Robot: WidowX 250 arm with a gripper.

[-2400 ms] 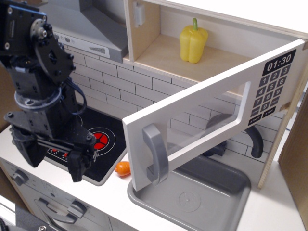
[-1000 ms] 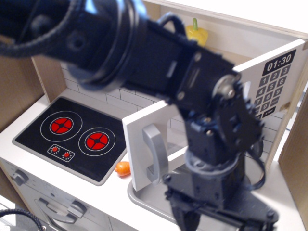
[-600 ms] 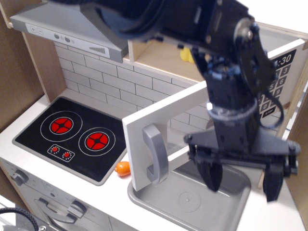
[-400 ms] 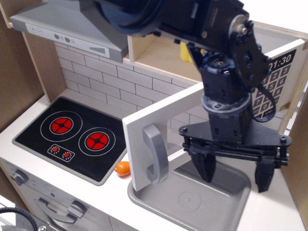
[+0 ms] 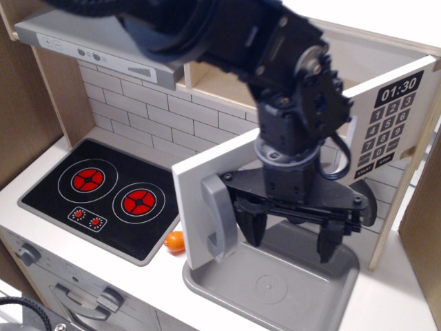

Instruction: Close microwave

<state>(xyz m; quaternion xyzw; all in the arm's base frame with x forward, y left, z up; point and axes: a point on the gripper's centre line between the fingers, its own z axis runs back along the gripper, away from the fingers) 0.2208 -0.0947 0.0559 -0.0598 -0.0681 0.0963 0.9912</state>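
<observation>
The microwave [image 5: 213, 76] is a pale-wood box above the counter. Its wide light-grey door [image 5: 200, 183] stands swung open over the sink, with a grey bar handle [image 5: 215, 217] at its free end and a black keypad [image 5: 389, 124] with a 01:30 clock near the hinge. My gripper [image 5: 289, 238] is open, fingers pointing down, right in front of the door's window, just right of the handle. One finger [image 5: 250, 222] is close to the handle. The arm hides the microwave's inside.
A grey sink [image 5: 275, 283] lies under the gripper. A small orange [image 5: 176, 241] object lies on the counter by the black hob [image 5: 103, 196]. The grey extractor hood [image 5: 103, 45] hangs at upper left. A brown wall panel [image 5: 424, 227] stands at right.
The arm has swept from the far left across to the sink, then slightly back left against the door. The door's free end has shifted slightly left.
</observation>
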